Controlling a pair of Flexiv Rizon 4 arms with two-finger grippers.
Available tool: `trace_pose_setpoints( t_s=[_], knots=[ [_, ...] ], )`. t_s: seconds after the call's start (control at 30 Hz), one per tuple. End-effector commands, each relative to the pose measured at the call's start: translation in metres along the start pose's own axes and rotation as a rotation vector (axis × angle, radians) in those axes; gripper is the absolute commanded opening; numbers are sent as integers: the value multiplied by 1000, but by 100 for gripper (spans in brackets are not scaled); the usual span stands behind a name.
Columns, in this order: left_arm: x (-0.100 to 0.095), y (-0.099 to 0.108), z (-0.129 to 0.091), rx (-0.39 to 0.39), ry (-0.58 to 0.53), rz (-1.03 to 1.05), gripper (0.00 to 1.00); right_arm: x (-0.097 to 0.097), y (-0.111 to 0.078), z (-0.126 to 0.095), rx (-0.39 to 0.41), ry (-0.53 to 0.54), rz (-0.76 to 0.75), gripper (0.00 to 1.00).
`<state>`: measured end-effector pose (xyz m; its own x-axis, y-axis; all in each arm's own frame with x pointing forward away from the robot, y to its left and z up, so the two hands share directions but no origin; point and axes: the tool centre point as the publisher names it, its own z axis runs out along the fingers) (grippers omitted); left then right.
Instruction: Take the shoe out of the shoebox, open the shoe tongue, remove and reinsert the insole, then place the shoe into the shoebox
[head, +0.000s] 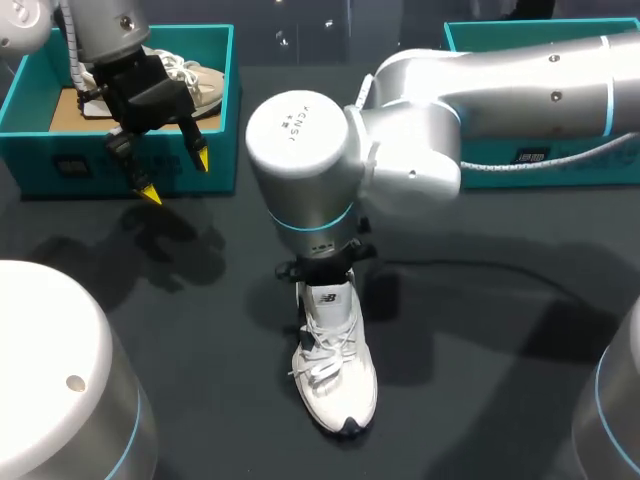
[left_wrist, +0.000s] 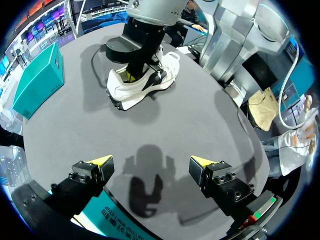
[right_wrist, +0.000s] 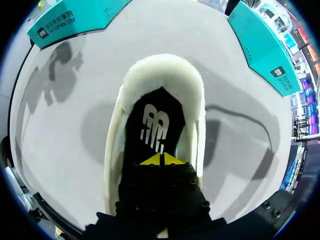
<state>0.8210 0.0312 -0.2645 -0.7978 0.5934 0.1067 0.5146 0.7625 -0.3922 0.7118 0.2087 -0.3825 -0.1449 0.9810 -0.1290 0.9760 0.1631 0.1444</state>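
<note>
Currently the white lace-up sneaker (head: 335, 385) is sitting on the dark desk (head: 480, 350), outside the teal cardboard shoebox (head: 60, 165), letting my right claw (right_wrist: 161, 160) dip inside, tips pressed together over the black insole (right_wrist: 160, 100); my left claw (head: 176, 176) is hanging wide open, empty, clear of it.

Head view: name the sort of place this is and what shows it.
Likely a robot lab bench: right arm over a white shoe on a dark table, teal shoebox nearby.
</note>
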Motion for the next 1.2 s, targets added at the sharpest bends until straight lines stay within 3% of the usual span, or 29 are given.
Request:
trace_pose_setpoints(
  t_s=[0.03, 0.37, 0.8, 1.0, 1.2],
  knots=[
    [0, 0, 0, -2, 1, 1, 100, -8, 8, -17, 7, 18, -12, 0],
    [0, 0, 0, -2, 1, 1, 100, -9, 33, -22, -15, 44, -65, 0],
    [0, 0, 0, -2, 1, 1, 100, 11, 50, 18, -65, 75, -87, 0],
    [0, 0, 0, -2, 1, 1, 100, 20, 37, 46, -1, 99, -43, 0],
    [0, 0, 0, -2, 1, 1, 100, 27, 1, 56, 92, 127, 30, 0]
  ],
)
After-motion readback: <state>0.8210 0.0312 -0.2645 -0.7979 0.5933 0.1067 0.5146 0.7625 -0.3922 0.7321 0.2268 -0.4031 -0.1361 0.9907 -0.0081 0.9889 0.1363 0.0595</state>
